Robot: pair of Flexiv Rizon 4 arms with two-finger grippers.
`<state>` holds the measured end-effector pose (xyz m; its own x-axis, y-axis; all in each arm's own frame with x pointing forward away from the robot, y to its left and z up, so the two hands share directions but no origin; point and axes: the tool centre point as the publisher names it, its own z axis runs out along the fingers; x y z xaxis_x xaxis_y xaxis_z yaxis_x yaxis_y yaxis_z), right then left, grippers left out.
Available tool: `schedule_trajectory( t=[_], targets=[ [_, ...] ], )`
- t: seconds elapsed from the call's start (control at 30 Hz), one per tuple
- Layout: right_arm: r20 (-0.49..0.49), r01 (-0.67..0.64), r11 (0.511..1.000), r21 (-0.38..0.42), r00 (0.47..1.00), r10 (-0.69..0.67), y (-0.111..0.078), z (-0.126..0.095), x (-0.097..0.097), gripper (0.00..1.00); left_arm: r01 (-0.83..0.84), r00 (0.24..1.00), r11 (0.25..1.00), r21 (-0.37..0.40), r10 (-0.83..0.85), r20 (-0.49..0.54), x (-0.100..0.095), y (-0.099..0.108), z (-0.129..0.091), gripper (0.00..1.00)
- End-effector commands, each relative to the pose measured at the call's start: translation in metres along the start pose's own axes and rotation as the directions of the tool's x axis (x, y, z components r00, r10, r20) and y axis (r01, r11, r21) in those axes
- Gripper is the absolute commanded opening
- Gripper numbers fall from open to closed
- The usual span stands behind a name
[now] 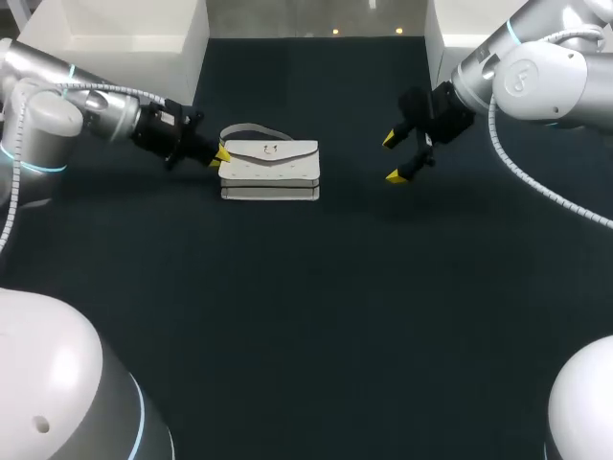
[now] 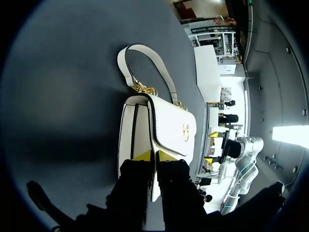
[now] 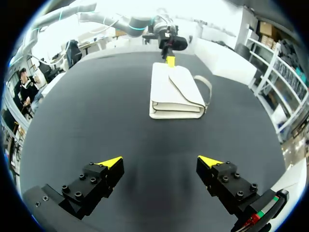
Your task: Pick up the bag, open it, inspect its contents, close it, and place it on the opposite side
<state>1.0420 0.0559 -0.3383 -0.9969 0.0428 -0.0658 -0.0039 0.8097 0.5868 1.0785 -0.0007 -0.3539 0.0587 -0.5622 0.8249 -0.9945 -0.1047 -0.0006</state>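
Head view: white handbag (image 1: 270, 171) lies flat on the dark table (image 1: 316, 316), left of centre, flap shut. The left gripper (image 1: 220, 155) is at its left end, and in the left wrist view its fingers look pinched on the bag's edge. The right gripper (image 1: 394, 158) hangs spread, well apart. My read: grasp made, no lift yet. Open, inspect, close and place are all left.

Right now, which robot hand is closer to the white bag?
Left. The left gripper pinches one end of the white bag; the right gripper hangs open, well apart from it.
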Motion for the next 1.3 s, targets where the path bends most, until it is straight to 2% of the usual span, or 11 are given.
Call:
schedule_trajectory(
  t=[0.03,0.27,0.4,0.67,0.87,1.3],
  targets=[
    [-0.001,0.000,1.000,0.000,1.000,0.000,0.000,0.001,-0.001,1.00,-0.008,1.000,1.000,-0.016,0.008,-0.005,0.000,0.002,0.004,0.00],
    [-0.001,0.000,1.000,0.000,1.000,0.000,0.000,0.001,-0.001,1.00,-0.028,0.999,1.000,0.013,0.028,-0.019,0.011,0.012,0.021,0.00],
    [-0.001,0.000,1.000,0.000,1.000,0.000,0.000,0.001,-0.001,1.00,-0.037,0.999,0.998,0.055,0.038,-0.012,0.020,0.016,0.034,0.00],
    [-0.001,0.000,1.000,0.000,1.000,0.000,0.000,0.001,-0.001,1.00,-0.045,0.999,0.997,0.068,0.046,-0.022,0.034,0.024,0.050,0.00],
    [-0.001,0.000,1.000,0.000,1.000,0.000,0.000,0.001,-0.001,1.00,-0.035,0.999,0.995,0.090,0.037,-0.022,0.039,0.026,0.059,0.00],
    [-0.001,0.000,1.000,0.000,1.000,0.000,0.000,0.001,-0.001,1.00,-0.024,1.000,0.997,0.077,0.025,-0.018,0.040,0.026,0.070,0.00]
  ],
)
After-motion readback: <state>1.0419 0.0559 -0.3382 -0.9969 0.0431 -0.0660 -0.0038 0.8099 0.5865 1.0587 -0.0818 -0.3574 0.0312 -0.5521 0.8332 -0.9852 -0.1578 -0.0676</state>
